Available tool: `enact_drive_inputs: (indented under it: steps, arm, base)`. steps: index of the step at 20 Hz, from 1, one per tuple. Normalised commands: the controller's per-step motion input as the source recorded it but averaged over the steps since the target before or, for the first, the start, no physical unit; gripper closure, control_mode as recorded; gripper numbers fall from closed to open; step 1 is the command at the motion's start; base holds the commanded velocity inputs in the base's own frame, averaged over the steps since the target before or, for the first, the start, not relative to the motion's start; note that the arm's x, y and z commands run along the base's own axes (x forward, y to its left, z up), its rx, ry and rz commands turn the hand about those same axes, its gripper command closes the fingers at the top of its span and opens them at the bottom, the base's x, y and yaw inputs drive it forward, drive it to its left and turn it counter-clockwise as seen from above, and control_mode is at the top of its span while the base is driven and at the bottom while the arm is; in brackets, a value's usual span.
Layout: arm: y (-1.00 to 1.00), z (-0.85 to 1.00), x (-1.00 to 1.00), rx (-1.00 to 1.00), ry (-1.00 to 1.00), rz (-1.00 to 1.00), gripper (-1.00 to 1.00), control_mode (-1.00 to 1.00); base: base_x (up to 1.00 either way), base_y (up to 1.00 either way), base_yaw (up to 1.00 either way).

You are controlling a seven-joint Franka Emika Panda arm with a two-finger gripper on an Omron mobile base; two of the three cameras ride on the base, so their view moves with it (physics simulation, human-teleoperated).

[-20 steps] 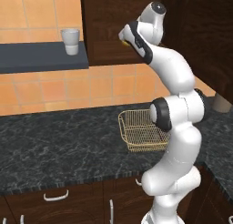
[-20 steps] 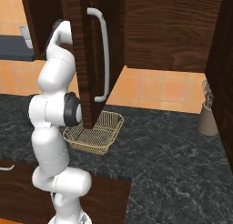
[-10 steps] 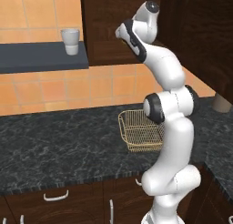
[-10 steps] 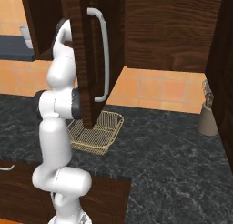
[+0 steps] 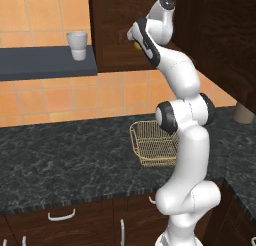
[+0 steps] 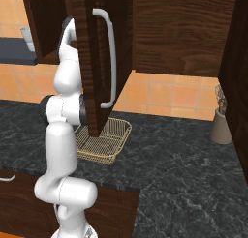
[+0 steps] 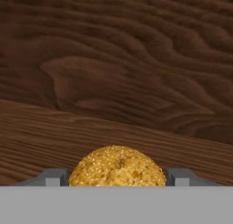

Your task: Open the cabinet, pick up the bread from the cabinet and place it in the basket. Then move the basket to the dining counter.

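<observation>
The round golden bread (image 7: 117, 166) lies on the cabinet's wooden shelf (image 7: 54, 132), low in the hand view, and a sliver of yellow bread (image 5: 136, 46) shows under the hand. My gripper (image 7: 117, 177) straddles it, a grey fingertip (image 7: 57, 177) meeting each side of the bun. The arm reaches up into the dark brown cabinet (image 5: 115, 30), and the gripper (image 5: 133, 39) is just inside its opening. The cabinet door (image 6: 97, 63) stands swung open with its silver bar handle (image 6: 112, 63) facing out. Below, the wire basket (image 5: 152, 142) (image 6: 104, 140) rests on the black counter. The dining counter is out of view.
A white cup (image 5: 77, 45) stands on a dark wall shelf (image 5: 45, 65) left of the cabinet. The black marbled countertop (image 5: 65, 160) runs along the tiled wall, with drawers below. A tan jar (image 6: 222, 123) sits at the back right. The open door covers part of the basket's far edge in the right base view.
The hand has pushed further into the cabinet toward the bread, and the fingers have drawn in from wide open against the bun's sides.
</observation>
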Motion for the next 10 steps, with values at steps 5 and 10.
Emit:
enact_drive_inputs:
  steps: [5, 10]
  arm:
    - [0.00, -0.39, -0.06, 0.00, 0.00, 0.00, 1.00, -1.00]
    - [0.02, -0.08, -0.53, 0.00, -0.02, 0.00, 1.00, -1.00]
  base:
    - [0.00, 0.00, 0.00]
    - [0.00, 0.00, 0.00]
